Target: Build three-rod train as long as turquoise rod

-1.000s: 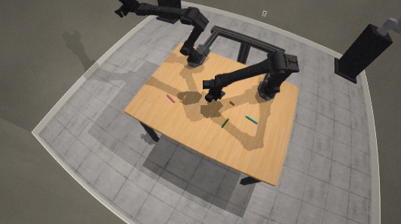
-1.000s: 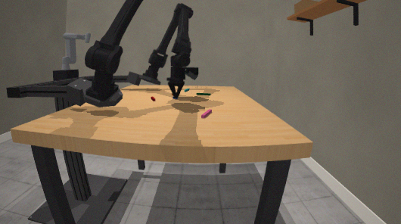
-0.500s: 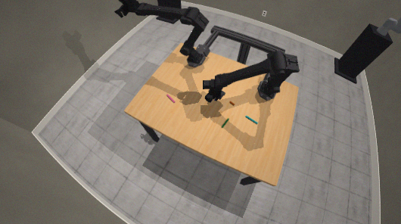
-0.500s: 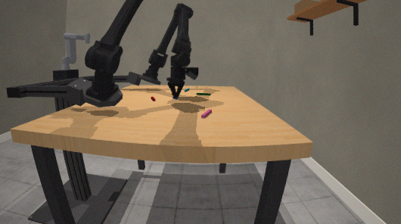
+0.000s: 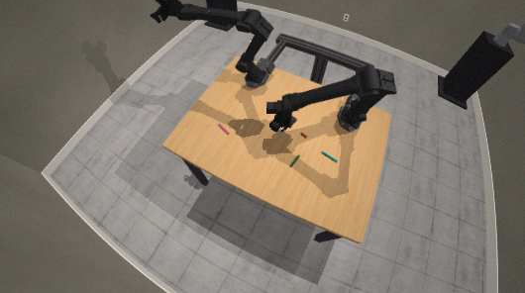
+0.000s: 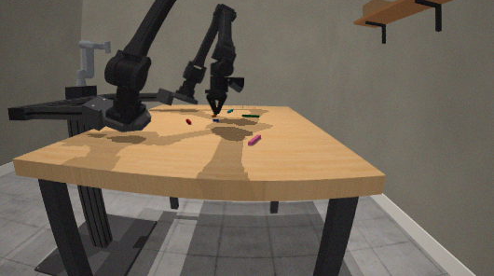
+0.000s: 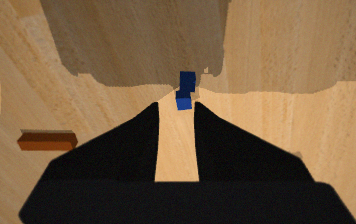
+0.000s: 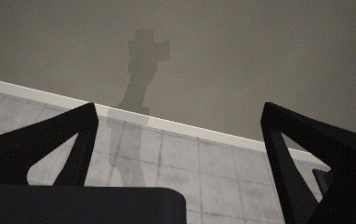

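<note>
Two short blue pieces (image 7: 187, 81) (image 7: 184, 104) lie close together, slightly offset, just ahead of my left fingertips; blue also shows in the exterior view (image 6: 215, 120). My left gripper (image 7: 176, 111) (image 6: 215, 114) is slightly open and empty, low over the table. My right gripper (image 8: 179, 112) (image 5: 156, 17) is wide open and empty, beyond the table. The turquoise rod (image 5: 329, 156) (image 6: 230, 111) lies flat. An orange rod (image 5: 303, 135) (image 7: 47, 142) lies left of the fingers in the left wrist view. A green rod (image 5: 295, 160) (image 6: 251, 116) lies near the turquoise one.
A pink rod (image 5: 224, 129) (image 6: 254, 140) lies well apart from the others. A red rod (image 6: 188, 121) lies on the arm-base side in the exterior view; I cannot make it out in the top view. The table (image 5: 223, 157) has the frame behind the arm bases.
</note>
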Tool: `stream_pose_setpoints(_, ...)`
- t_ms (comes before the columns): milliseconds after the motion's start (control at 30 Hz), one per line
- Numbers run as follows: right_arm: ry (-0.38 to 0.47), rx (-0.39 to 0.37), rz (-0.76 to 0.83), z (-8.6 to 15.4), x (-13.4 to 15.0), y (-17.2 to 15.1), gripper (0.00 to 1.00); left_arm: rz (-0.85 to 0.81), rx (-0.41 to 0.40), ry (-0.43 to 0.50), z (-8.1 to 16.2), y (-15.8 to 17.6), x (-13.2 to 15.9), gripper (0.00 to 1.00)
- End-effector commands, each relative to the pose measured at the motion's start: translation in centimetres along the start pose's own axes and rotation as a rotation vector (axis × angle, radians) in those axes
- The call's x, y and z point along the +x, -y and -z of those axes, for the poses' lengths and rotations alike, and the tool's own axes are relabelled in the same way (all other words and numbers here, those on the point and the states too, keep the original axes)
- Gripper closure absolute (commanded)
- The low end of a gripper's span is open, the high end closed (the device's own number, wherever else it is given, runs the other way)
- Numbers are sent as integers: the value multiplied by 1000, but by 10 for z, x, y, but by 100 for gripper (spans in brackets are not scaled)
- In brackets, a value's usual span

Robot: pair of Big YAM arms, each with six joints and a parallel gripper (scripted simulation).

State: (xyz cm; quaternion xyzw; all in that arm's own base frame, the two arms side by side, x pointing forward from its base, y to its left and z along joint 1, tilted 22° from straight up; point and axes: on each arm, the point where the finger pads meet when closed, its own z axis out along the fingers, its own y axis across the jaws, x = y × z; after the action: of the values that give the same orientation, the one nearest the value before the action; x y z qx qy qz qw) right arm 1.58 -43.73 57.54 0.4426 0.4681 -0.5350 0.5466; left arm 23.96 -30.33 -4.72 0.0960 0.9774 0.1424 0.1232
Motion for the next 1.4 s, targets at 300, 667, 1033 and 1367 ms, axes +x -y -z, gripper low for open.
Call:
stream_pose_setpoints(300,87,23,-12,-3,-46,10,0,16,45,36,72,21,-14,77)
stream_pose_setpoints(667,87,23,-12,-3,-46,10,0,21,53,41,82,21,-16,0)
stream_pose_setpoints(1033,87,23,-12,-3,-46,10,0,17,48,38,80,20,-15,0)
stream_pose_setpoints(1367,87,23,-12,-3,-46,10,0,17,48,38,80,20,-15,0)
